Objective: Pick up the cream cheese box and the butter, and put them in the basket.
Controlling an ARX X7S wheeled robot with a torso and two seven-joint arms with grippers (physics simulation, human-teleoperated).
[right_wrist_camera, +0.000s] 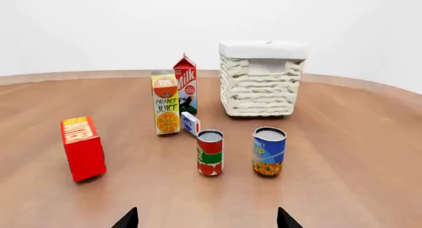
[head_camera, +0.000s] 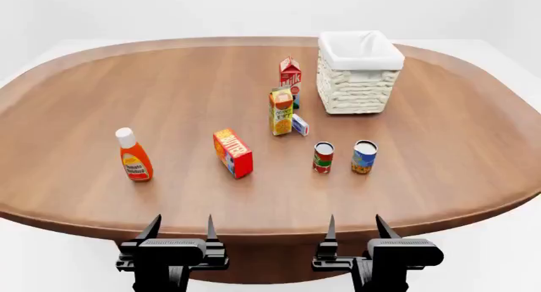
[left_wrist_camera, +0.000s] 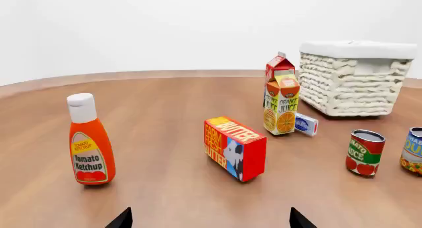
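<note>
**Tight squeeze beside the juice carton**

Both end effectors, left point(head_camera: 179, 225) and right point(head_camera: 353, 224), spread apart, empty, well short of everything. Cream cheese box point(head_camera: 300, 124) wedged just beside juice carton point(head_camera: 282, 111); likely toppled by a careless reach. Butter point(head_camera: 232, 152) nearer than carton, basket point(head_camera: 358, 71) beyond it.

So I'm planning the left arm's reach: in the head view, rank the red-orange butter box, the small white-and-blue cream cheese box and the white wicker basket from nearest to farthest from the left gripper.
1. Red-orange butter box, nearest the left gripper, just ahead.
2. Small white-and-blue cream cheese box, mid-table beside the juice carton.
3. White wicker basket, farthest, at the back on the right.
</note>
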